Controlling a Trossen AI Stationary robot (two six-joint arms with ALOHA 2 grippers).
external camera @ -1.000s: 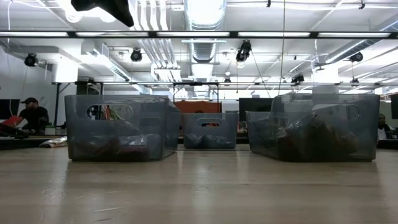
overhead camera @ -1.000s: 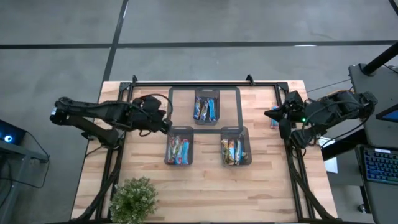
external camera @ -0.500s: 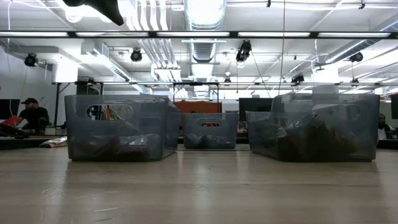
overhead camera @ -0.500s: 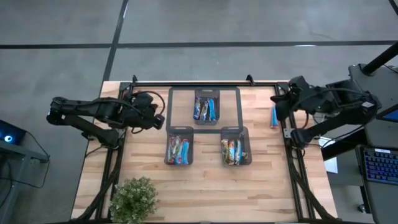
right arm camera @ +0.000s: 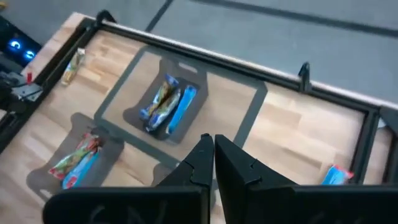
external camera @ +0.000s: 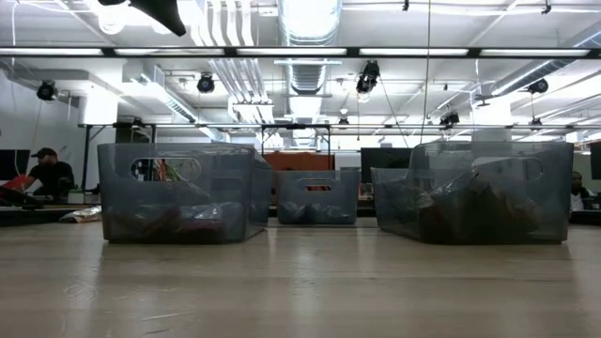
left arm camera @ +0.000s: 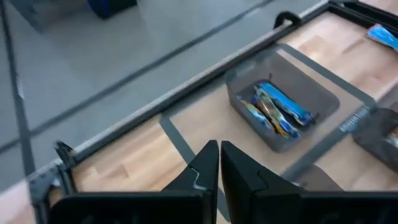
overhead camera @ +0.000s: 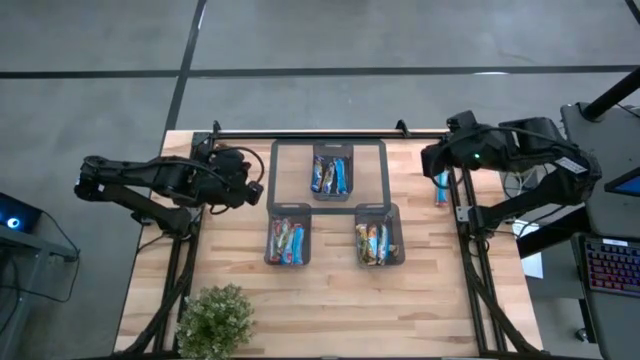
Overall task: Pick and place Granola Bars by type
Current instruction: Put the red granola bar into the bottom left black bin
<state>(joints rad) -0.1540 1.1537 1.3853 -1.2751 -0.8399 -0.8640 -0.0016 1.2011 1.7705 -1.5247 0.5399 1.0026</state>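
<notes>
Three bins (overhead camera: 332, 171) loaded w/ Granola Bars (overhead camera: 329, 176); I'm using the top-centre bin as landmark. Other two bins sit just below it, one to each side. One blue bar (overhead camera: 440, 186) lies loose on the table (overhead camera: 330, 300), well to the right of that bin, near the right frame rail. Right wrist view also shows a gold-ish bar (right arm camera: 73, 66) on the table's left edge, on the far side of the bin from the blue one.

Left gripper (left arm camera: 219, 163): fingers pressed together, nothing in them, hanging left of the bin. Right gripper (right arm camera: 212, 155): fingers closed too, empty, up high right of the bin, roughly above the loose blue bar.

Risks as I see them:
- right claw goes down closed → pushes the blue bar instead of grabbing; needs to open first
- bar is tight to the rail → finger could hit the frame, or bar slides under it
- foil is slick, thin → pinch slip on lift
- wrong bin on drop; can't tell types per bin for sure from here
- gold bar at the edge could get knocked off by the left arm.
</notes>
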